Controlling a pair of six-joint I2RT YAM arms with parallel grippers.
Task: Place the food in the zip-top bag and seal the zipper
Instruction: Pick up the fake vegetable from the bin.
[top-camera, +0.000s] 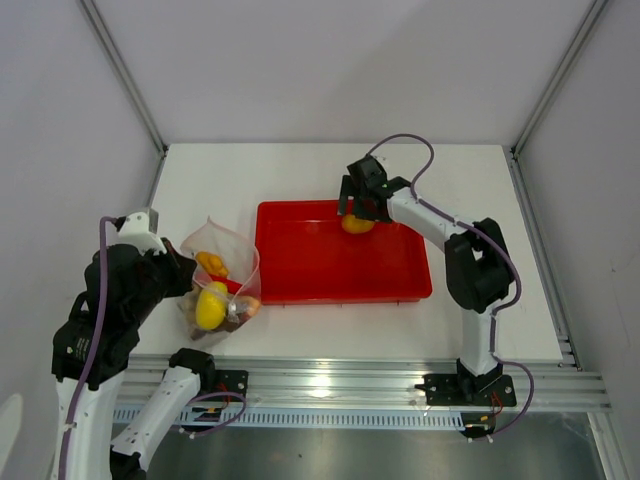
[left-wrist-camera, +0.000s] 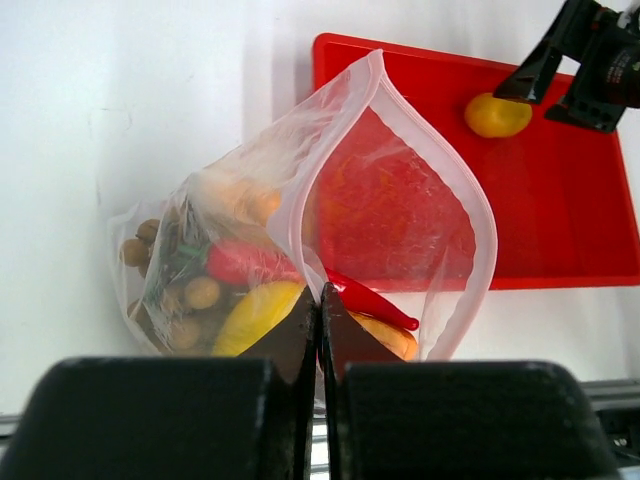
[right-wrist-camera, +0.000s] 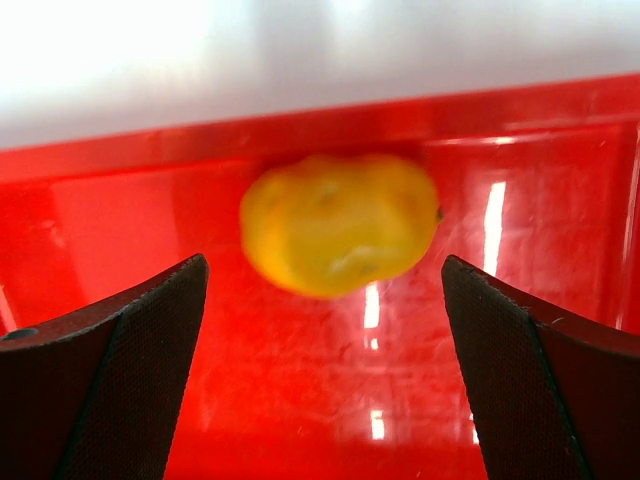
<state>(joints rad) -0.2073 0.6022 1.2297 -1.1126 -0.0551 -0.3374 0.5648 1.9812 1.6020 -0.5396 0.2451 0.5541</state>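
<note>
fruit (right-wrist-camera: 340, 235) lies just in front of the right gripper's (right-wrist-camera: 322, 265) wide-open fingers, by the tray's (top-camera: 300, 250) far wall. left gripper (left-wrist-camera: 320, 300) pinches the bag's (left-wrist-camera: 400, 200) edge; other food (left-wrist-camera: 250, 265) is inside. squeezed off-middle, the round fruit could roll away.

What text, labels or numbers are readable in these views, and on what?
None: no readable text in any of the three views.
tray: plain red, no label or marking.
bag: clear plastic, no lettering visible.
yellow fruit: no sticker.
Nothing else in view shows lettering large or sharp enough to read.
</note>
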